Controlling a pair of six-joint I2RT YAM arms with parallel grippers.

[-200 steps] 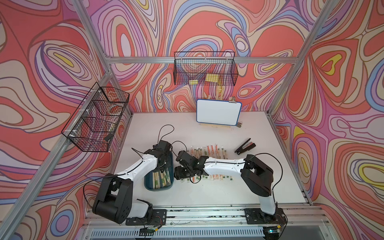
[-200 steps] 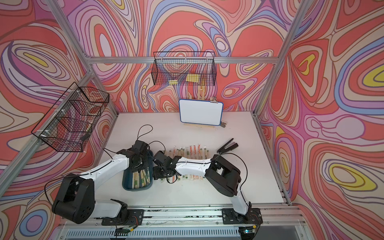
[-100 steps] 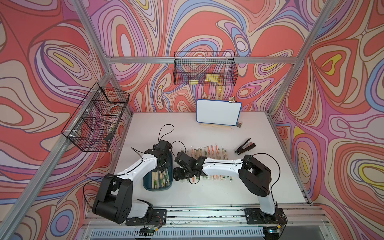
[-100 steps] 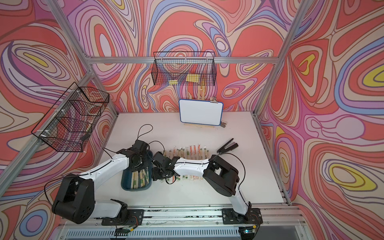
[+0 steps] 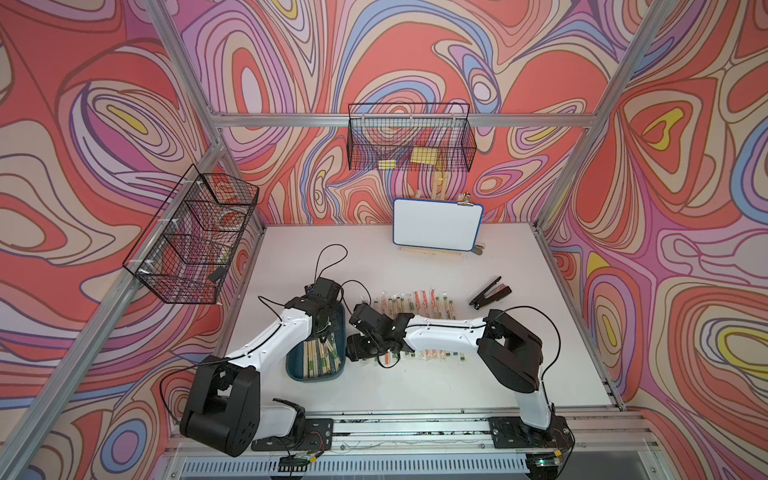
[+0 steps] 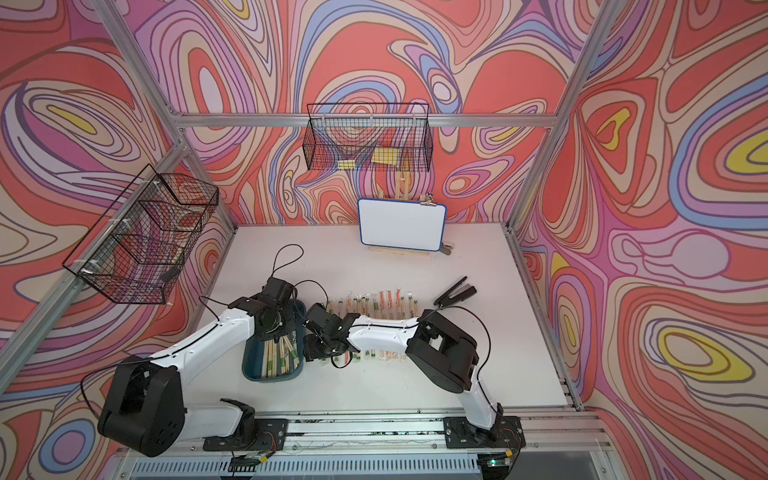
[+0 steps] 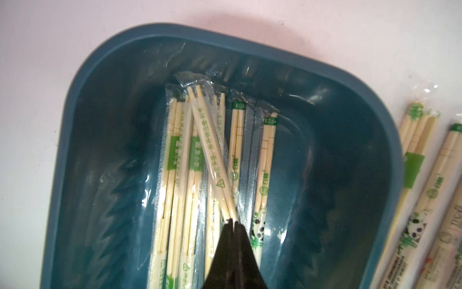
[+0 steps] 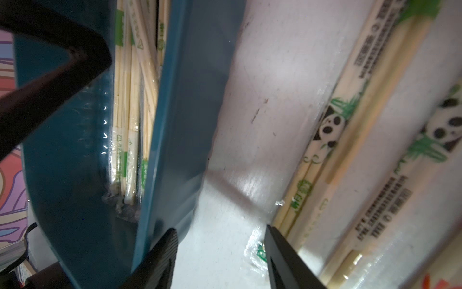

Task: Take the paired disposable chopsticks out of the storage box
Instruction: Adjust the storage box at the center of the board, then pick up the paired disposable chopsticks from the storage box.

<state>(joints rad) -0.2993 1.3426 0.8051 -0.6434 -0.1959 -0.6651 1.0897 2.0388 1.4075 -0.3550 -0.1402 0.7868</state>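
While beside storage box (image 8: 170, 125) wall, right gripper (image 8: 220, 229) over bare table (image 8: 237, 112)

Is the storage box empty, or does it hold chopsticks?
Not empty: several paired disposable chopsticks lie inside the storage box.

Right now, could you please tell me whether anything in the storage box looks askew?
Yes: one chopstick pair lies diagonally across the other pairs in the storage box, which lie roughly parallel. Its end sits in the shut left gripper, so it looks gripped, not spilled.
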